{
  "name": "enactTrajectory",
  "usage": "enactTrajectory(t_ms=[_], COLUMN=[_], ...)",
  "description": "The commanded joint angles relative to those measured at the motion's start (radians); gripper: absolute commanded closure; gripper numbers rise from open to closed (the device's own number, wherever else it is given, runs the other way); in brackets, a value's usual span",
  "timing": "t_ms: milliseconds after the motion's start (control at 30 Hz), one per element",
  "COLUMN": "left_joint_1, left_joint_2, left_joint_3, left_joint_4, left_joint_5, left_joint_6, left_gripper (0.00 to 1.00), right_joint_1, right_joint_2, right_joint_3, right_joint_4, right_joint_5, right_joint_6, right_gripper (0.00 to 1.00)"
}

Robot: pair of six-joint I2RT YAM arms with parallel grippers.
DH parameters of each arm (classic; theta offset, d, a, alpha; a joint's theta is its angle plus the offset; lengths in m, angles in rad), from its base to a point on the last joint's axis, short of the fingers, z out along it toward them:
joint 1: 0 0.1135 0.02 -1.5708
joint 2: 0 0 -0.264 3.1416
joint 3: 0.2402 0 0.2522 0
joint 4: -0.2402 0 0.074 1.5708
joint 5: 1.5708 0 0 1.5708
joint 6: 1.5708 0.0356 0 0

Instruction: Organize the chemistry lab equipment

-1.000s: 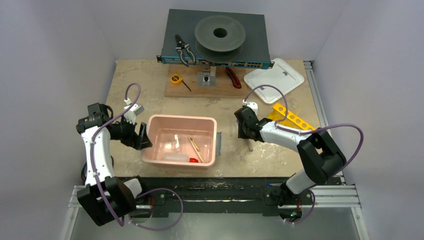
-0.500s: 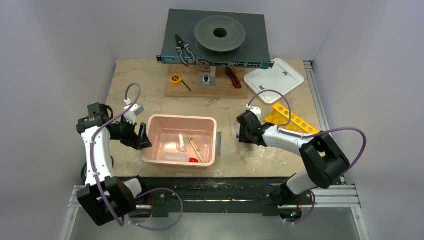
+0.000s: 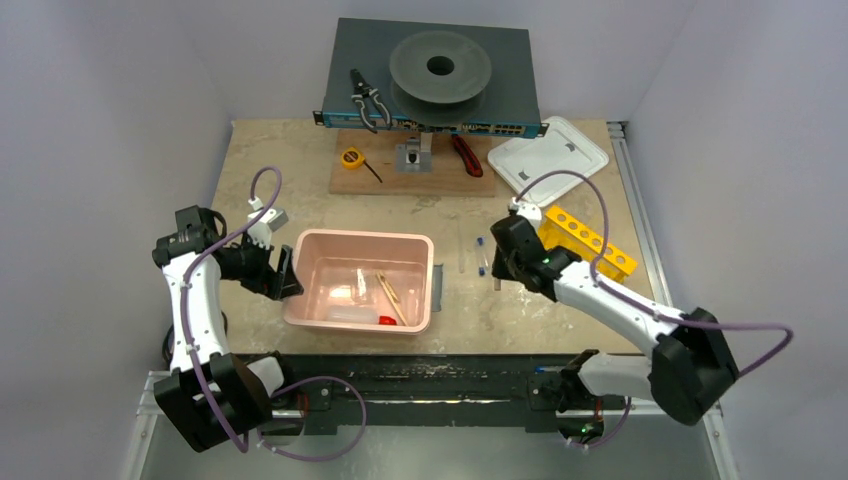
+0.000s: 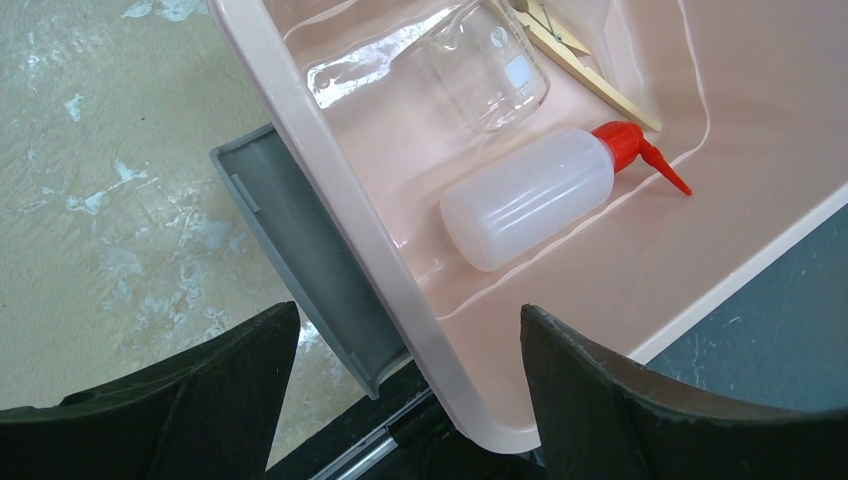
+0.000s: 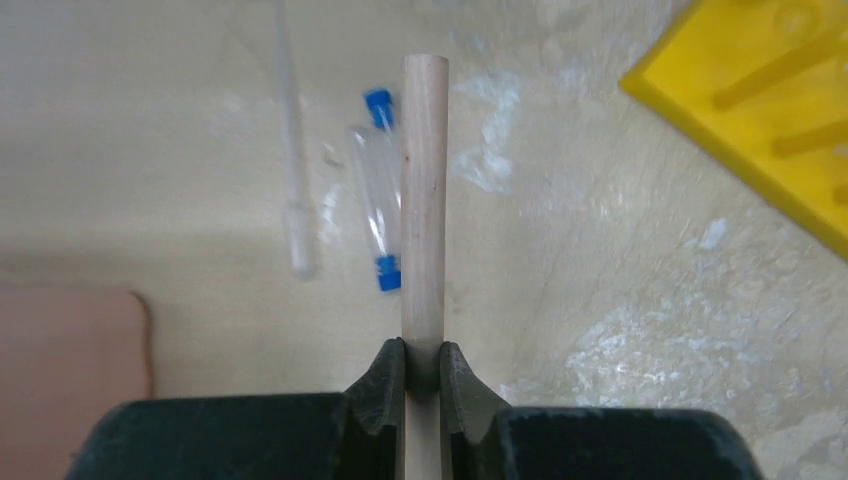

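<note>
Wooden stick [image 5: 424,180] is pinched by the right gripper [image 5: 422,365], jaws clenched on it. It hangs over the table [image 3: 280,190] between the pink bin [image 3: 365,237] and the yellow rack [image 3: 590,240], not yet binned. We judge the sort a bit past halfway. In the bin we count three things: one squeeze bottle [image 4: 530,195] with a red cap, lying on its side along the near wall; one clear beaker [image 4: 480,80] just beyond it; one wooden peg [image 4: 585,65] toward the right side. Left on the table, right of the bin, are one thin clear pipette [image 5: 290,150] and the blue-capped tubes [image 5: 375,190]. We see two blue caps on two tubes. Left gripper [image 4: 407,310] is released, jaws wide apart astride the bin's left wall, clasping nothing. Farther out are one white lid [image 3: 548,150], then pliers [image 3: 368,98], tape measure [image 3: 351,157] and red-handled tool [image 3: 466,155] at the far edge, which we take as outside the sort.
</note>
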Motion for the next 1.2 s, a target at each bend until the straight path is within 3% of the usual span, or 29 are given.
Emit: enactTrajectory(t_ms=[0, 167, 433, 667, 833, 933, 1167], left_joint_1=[-0.001, -0.002, -0.001, 0.000, 0.014, 0.017, 0.064], left_joint_2=[-0.011, -0.010, -0.016, -0.018, -0.026, -0.028, -0.023], left_joint_3=[0.042, 0.049, 0.068, 0.088, 0.090, 0.097, 0.129], left_joint_4=[-0.012, -0.019, -0.039, -0.045, 0.007, 0.029, 0.061], left_joint_5=[0.030, 0.043, 0.043, 0.034, 0.002, -0.019, -0.033], left_joint_6=[0.015, 0.009, 0.004, -0.004, -0.057, -0.082, -0.146], left_gripper=[0.20, 0.20, 0.19, 0.12, 0.00, 0.00, 0.00], right_joint_1=[0.006, 0.165, 0.424, 0.473, 0.480, 0.485, 0.486], right_joint_2=[-0.138, -0.118, 0.203, 0.362, 0.421, 0.443, 0.385], right_joint_3=[0.183, 0.395, 0.690, 0.712, 0.678, 0.675, 0.687], right_joint_4=[-0.075, -0.052, -0.027, -0.009, -0.014, -0.027, -0.027], right_joint_5=[0.006, -0.036, -0.175, -0.238, -0.254, -0.224, -0.150], right_joint_6=[-0.023, -0.110, -0.329, -0.423, -0.478, -0.487, -0.473], right_gripper=[1.00, 1.00, 1.00, 1.00, 0.98, 0.90, 0.53])
